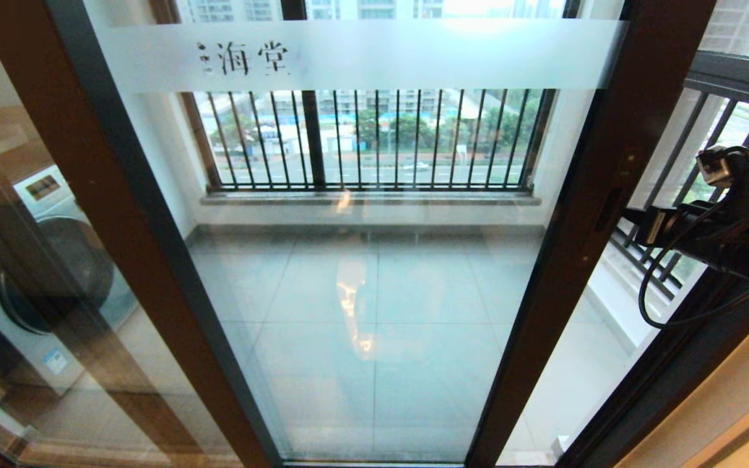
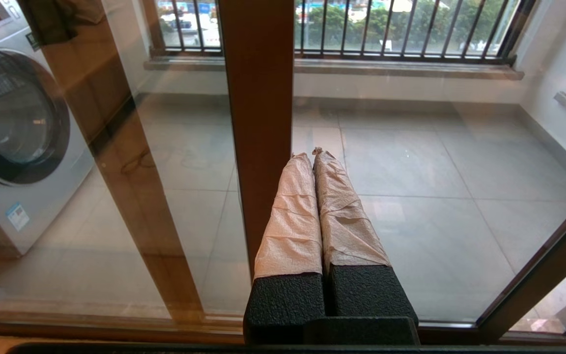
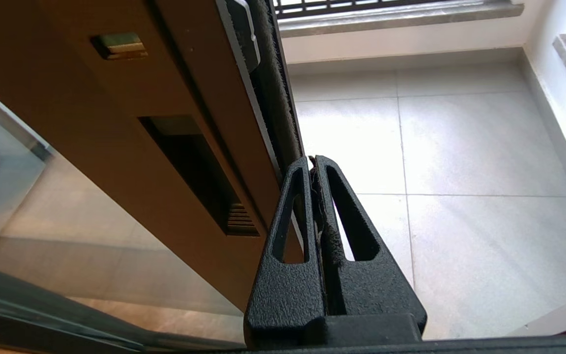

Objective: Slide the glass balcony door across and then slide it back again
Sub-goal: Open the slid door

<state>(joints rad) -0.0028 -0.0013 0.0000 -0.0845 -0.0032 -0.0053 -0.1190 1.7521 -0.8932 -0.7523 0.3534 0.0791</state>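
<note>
Far left behind glass, a washing machine (image 1: 36, 260). Next, left gripper (image 2: 315, 153), paper-wrapped fingers pressed together, empty, near a brown stile. Filling the middle, glass balcony door (image 1: 374, 273), frosted band (image 1: 361, 55) across the top, a gap open beyond its right stile. Just beside that stile's edge, by the handle slot (image 3: 199, 172), right gripper (image 3: 312, 162), fingers pressed together on nothing.

The head view looks forward and down through the glass balcony door (image 1: 361, 247) from close range, the left wrist view faces its lower glass from just inside, the right wrist view sits hard against its handle stile, and all three share the tiled balcony floor (image 1: 374, 312).
</note>
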